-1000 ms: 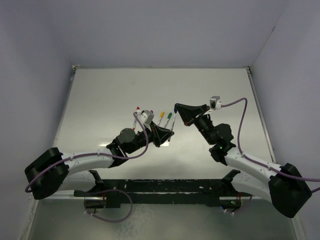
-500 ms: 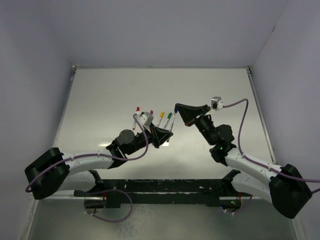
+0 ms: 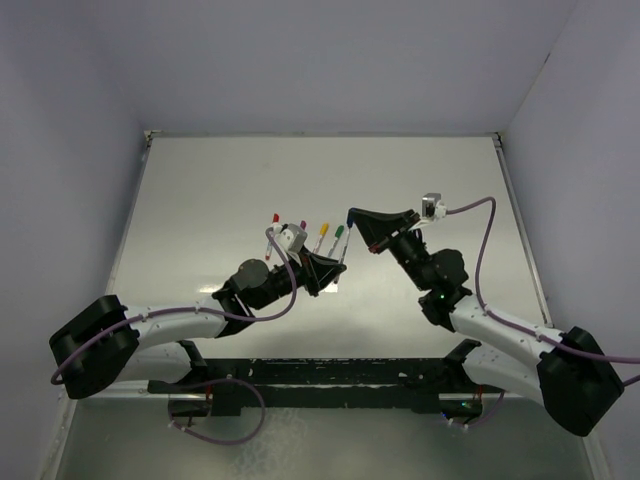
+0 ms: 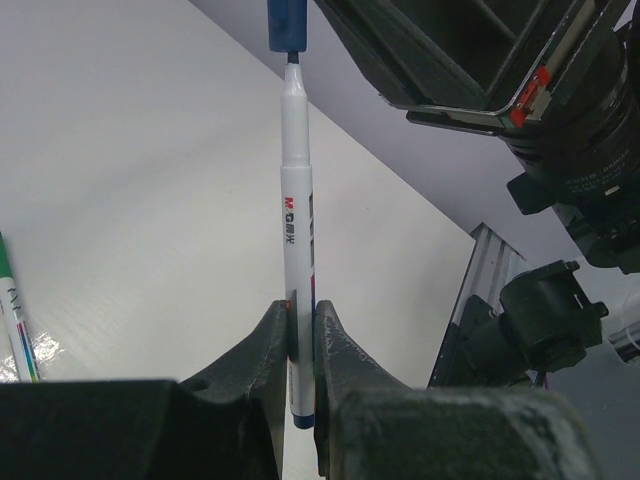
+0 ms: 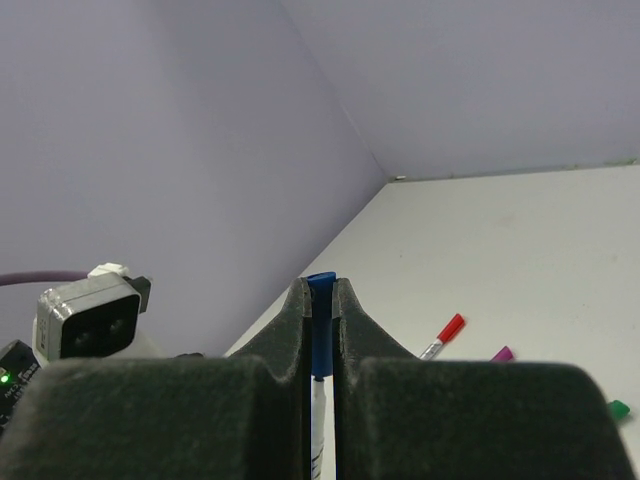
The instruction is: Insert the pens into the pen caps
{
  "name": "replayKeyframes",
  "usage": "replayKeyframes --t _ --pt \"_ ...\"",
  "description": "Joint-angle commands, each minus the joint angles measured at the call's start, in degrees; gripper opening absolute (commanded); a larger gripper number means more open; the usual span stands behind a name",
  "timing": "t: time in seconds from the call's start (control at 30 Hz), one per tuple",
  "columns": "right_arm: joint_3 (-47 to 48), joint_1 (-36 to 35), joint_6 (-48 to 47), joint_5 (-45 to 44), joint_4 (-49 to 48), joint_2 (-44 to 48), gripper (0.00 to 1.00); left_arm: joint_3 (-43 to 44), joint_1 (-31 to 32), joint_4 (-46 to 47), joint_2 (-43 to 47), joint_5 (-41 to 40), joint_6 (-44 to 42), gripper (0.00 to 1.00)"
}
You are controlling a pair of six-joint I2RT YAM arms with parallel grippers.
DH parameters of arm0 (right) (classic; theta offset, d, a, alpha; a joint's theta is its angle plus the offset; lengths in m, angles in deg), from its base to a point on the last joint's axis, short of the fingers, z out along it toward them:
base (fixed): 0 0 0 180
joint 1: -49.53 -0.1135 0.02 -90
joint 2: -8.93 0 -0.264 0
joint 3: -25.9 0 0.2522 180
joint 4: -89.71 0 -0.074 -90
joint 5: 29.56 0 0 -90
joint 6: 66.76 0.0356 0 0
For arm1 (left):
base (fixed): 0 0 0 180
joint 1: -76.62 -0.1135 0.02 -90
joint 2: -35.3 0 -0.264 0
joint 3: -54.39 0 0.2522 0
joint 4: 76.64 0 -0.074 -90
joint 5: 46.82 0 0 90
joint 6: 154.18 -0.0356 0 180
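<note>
My left pincer (image 4: 300,325) clamped the blue pen (image 4: 296,200) low, freeing its tip, seemingly just touching the blue cap (image 4: 286,22) pinched steady in my right pincer (image 5: 320,292).

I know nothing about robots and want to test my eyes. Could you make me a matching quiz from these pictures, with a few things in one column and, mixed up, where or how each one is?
Things
1. left tool
2. right tool
3. red-ended pen
4. green-ended pen

Places or states
A. lying on the table, at the end of the row toward the robot's left
B. shut on the blue cap
C. shut on the white pen
D. lying on the table, at the end of the row toward the robot's right

Pairs: 1-C, 2-B, 3-A, 4-D
</note>
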Motion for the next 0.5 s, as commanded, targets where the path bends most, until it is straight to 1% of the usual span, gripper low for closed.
replayKeyframes --t 0.0,0.47 --pt "1.30 -0.19 1.15 0.51 -4.21 -0.63 0.00 0.07 -0.19 3.61 0.23 0.27 -1.06 0.00" --pt "1.55 -0.20 2.63 3.07 -2.40 -0.70 0.00 -0.91 -0.18 4.62 1.55 -2.73 -1.56 0.00"
